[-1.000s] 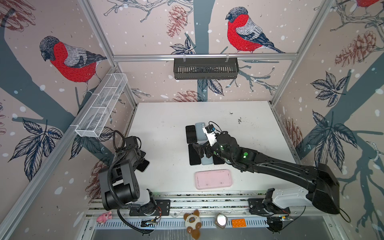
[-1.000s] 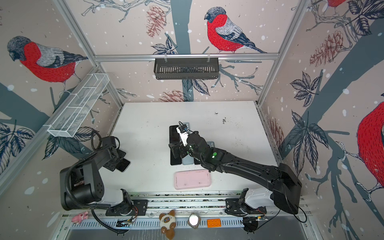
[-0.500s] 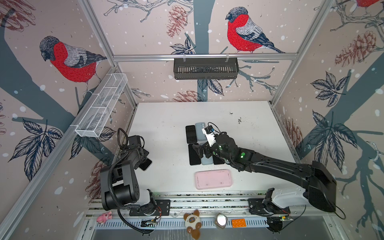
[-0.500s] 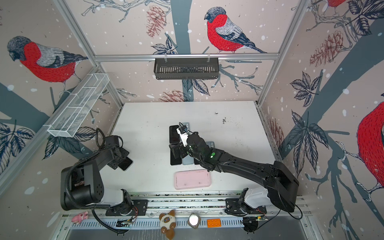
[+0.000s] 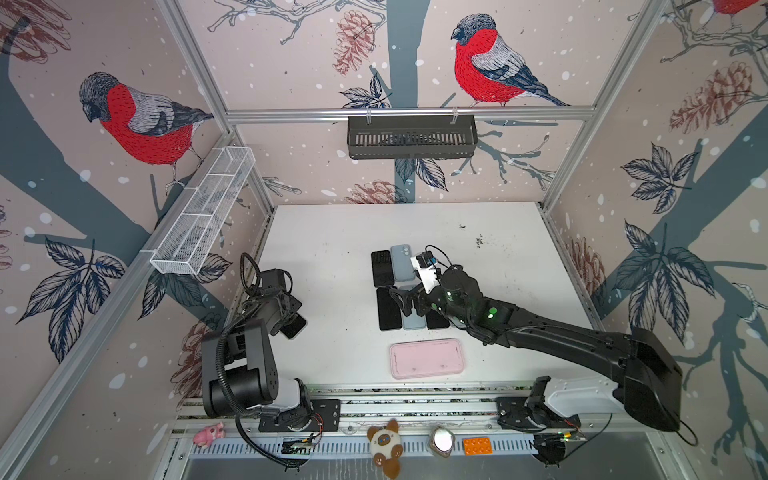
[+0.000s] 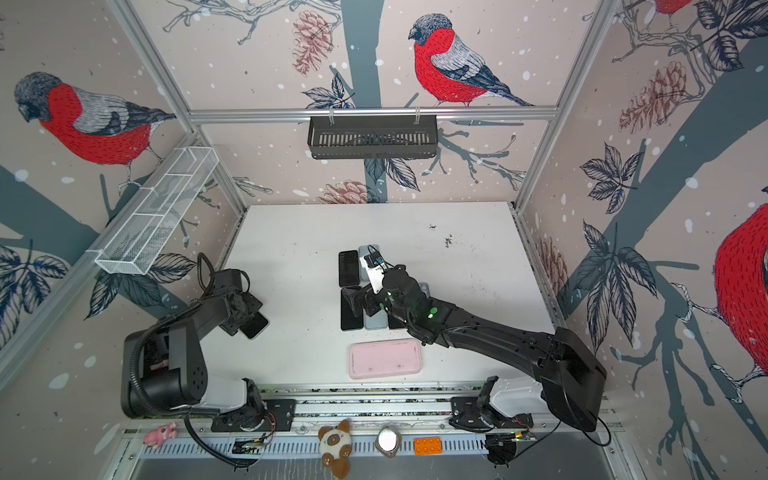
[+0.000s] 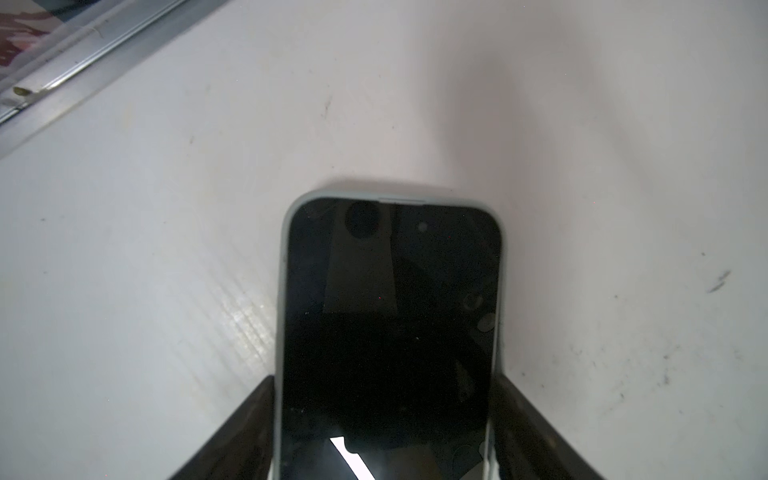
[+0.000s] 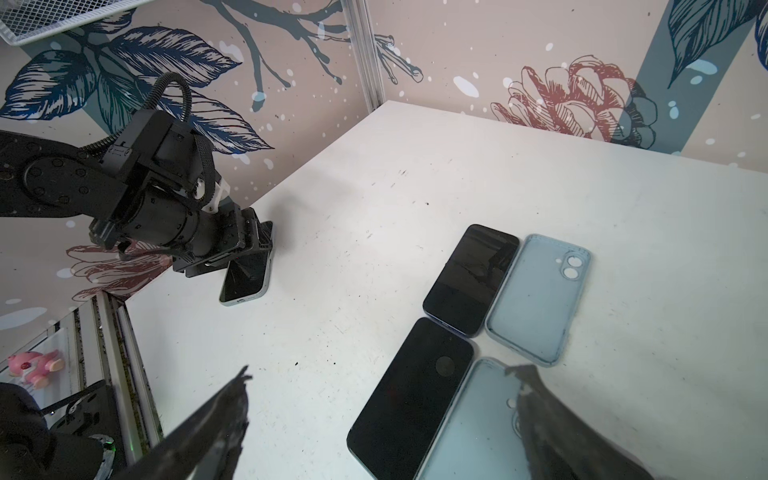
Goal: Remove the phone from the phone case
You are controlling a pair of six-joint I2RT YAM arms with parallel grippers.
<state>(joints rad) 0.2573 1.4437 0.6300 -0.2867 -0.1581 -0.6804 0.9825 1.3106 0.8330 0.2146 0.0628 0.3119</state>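
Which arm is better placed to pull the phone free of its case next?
Right, probably: the right gripper is open and free, while the left gripper is clamped on the sides of the cased phone.

the left arm (image 5: 245, 357) sits folded tight at the near left, elbow raised, its wrist dipping low and angled toward the right. the left gripper (image 5: 286, 319) is clamped on the long sides of a cased phone (image 5: 295, 328), which juts out past the fingers (image 7: 249, 419). the right arm (image 5: 561, 336) stretches long and low from the near right to the middle of the scene. the right gripper (image 5: 409, 302) hangs there pointing left, jaws spread wide and empty.
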